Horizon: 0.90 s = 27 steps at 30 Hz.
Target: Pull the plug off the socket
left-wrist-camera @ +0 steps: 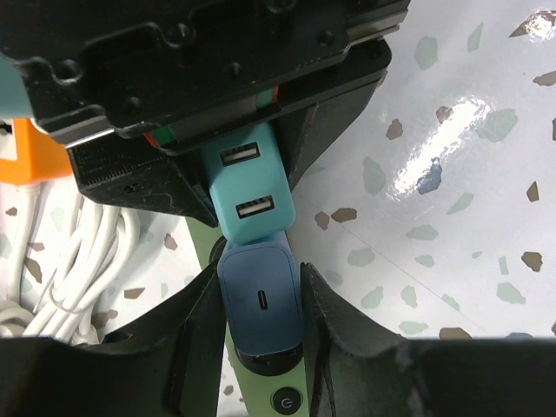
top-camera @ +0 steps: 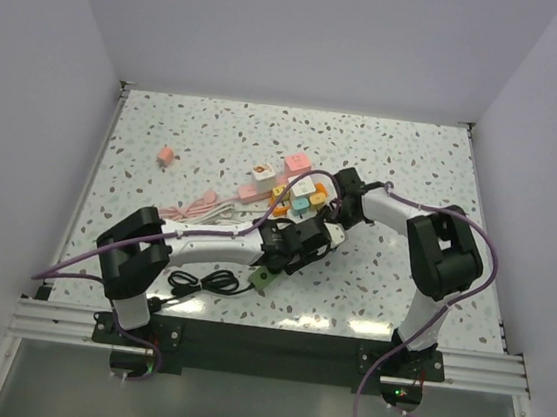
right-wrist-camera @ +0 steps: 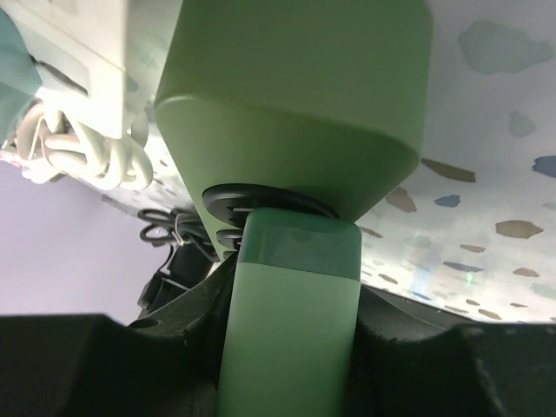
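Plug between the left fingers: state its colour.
The plug is dark blue; the left wrist view shows it best.

Right gripper (right-wrist-camera: 291, 330) closed on a teal-green plug, black fingers (right-wrist-camera: 195, 326) pressed to both its sides. Plug is in front of stacked black rings (right-wrist-camera: 261, 204) on a bulky green power strip with a tapered underside. Upper left: white adapter block (right-wrist-camera: 78, 52), a white cable bundle (right-wrist-camera: 82, 152) below it. Black cable coil (right-wrist-camera: 165, 233) farther back, blurred. Speckled table (right-wrist-camera: 486, 174) on the right, glossy; pale wall (right-wrist-camera: 52, 252) at left
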Each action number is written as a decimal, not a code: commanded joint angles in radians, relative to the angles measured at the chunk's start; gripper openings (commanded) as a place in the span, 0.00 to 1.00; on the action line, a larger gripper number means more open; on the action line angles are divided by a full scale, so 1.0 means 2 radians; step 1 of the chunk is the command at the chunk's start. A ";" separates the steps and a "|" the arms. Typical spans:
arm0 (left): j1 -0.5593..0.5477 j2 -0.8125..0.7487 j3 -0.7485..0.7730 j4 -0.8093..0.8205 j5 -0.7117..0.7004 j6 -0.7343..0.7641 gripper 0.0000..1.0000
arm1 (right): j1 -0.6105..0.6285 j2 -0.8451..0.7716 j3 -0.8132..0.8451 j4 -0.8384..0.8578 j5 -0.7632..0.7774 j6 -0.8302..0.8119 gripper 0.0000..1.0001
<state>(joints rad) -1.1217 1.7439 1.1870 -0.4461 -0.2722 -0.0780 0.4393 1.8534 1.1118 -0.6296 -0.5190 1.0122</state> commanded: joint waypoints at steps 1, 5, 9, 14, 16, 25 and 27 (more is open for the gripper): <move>-0.020 -0.079 0.090 0.024 0.038 -0.005 0.00 | 0.002 0.053 -0.017 0.011 0.124 -0.037 0.00; -0.019 -0.088 0.106 0.007 0.031 -0.012 0.00 | 0.002 0.060 -0.037 0.023 0.136 -0.037 0.00; -0.019 -0.071 0.097 0.003 0.032 -0.021 0.00 | 0.002 0.061 -0.040 0.023 0.155 -0.041 0.00; -0.017 -0.027 0.104 0.015 0.016 -0.032 0.00 | 0.003 0.067 -0.031 0.012 0.179 -0.054 0.00; -0.011 -0.024 0.112 0.030 0.013 -0.033 0.00 | 0.003 0.067 -0.034 0.014 0.180 -0.056 0.00; 0.008 0.060 0.231 -0.064 0.026 -0.022 0.00 | 0.004 0.073 -0.049 0.026 0.181 -0.060 0.00; 0.004 0.052 0.227 -0.076 0.017 -0.027 0.00 | 0.004 0.075 -0.050 0.030 0.179 -0.058 0.00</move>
<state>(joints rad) -1.0904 1.9316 1.4891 -0.7502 -0.2634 -0.1619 0.4122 1.8717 1.1004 -0.6128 -0.5083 0.9810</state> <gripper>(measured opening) 0.390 0.373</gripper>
